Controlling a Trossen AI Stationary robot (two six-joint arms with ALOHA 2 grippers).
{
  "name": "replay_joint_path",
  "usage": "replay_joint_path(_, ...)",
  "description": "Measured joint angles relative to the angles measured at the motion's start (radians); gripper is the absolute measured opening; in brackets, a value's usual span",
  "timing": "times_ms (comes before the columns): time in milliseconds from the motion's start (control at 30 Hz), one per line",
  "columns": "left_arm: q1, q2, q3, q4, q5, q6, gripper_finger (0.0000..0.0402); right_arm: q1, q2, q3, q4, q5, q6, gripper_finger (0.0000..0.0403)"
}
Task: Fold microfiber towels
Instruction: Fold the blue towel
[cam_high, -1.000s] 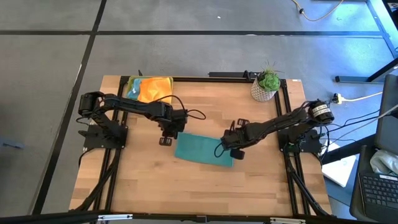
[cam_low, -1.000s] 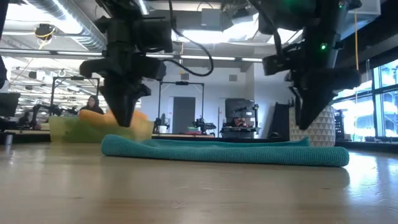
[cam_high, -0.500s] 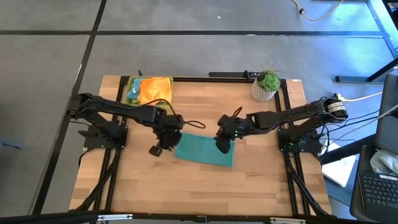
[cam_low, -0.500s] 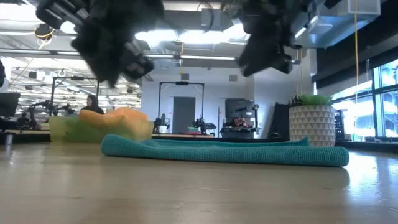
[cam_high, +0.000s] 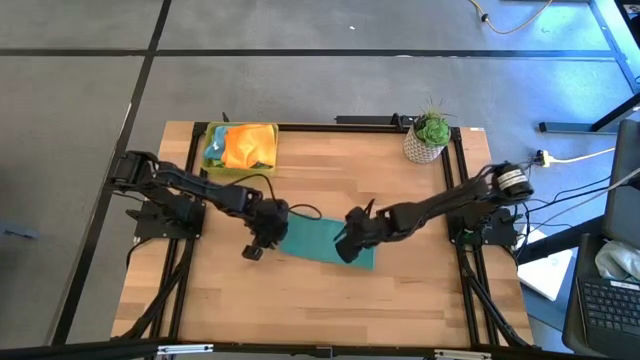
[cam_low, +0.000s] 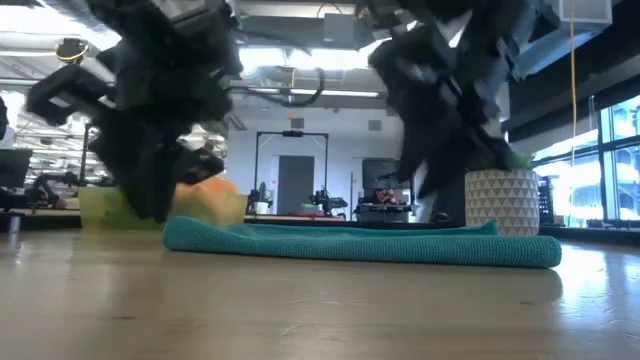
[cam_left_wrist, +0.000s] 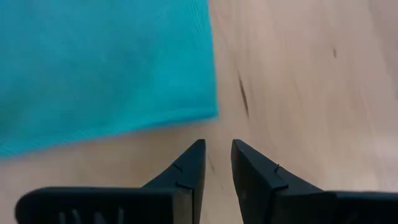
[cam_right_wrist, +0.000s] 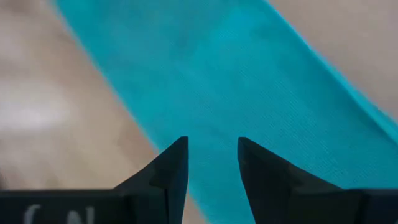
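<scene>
— Towel (cam_high: 325, 240), teal, lies flat mid-table; what's changed?
— Both grippers have shifted near it in the last second: left gripper (cam_left_wrist: 216, 163) off its left corner, right gripper (cam_right_wrist: 212, 163) over its front edge. Each is slightly parted, holding nothing. Likely another fold starts.
— Around it?
— Bare wood table (cam_high: 400, 290); tray (cam_high: 210, 135) far-left of the towel, plant (cam_high: 431, 135) far-right; workshop room behind.

Both hands apparently at teal towel (cam_high: 322, 240)

Even overhead light; low view backlit, arms (cam_low: 150, 120) motion-blurred.
</scene>
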Motion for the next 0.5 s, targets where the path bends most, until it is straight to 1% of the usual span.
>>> replay_joint_path(67, -0.014, 0.000, -0.031, 0.031, 0.001, -0.030, 0.0070, 0.009, 0.032, 0.000, -0.029, -0.004, 0.026, 0.0140)
replay_joint_path(167, -0.042, 0.000, -0.065, 0.053, 0.001, -0.100, 0.0070, 0.009, 0.070, 0.000, -0.045, -0.042, 0.022, 0.0140)
replay_joint_path(333, -0.088, -0.001, -0.059, 0.063, -0.008, -0.242, 0.0070, -0.016, 0.112, 0.000, -0.093, -0.051, -0.025, 0.0140)
replay_joint_path(400, -0.093, -0.029, -0.043, 0.058, -0.051, -0.298, 0.0069, -0.020, 0.120, 0.003, -0.100, -0.050, -0.037, 0.0140)
replay_joint_path(500, -0.092, -0.093, -0.006, 0.058, -0.131, -0.352, 0.0067, -0.027, 0.124, 0.004, -0.105, -0.050, -0.102, 0.0140)
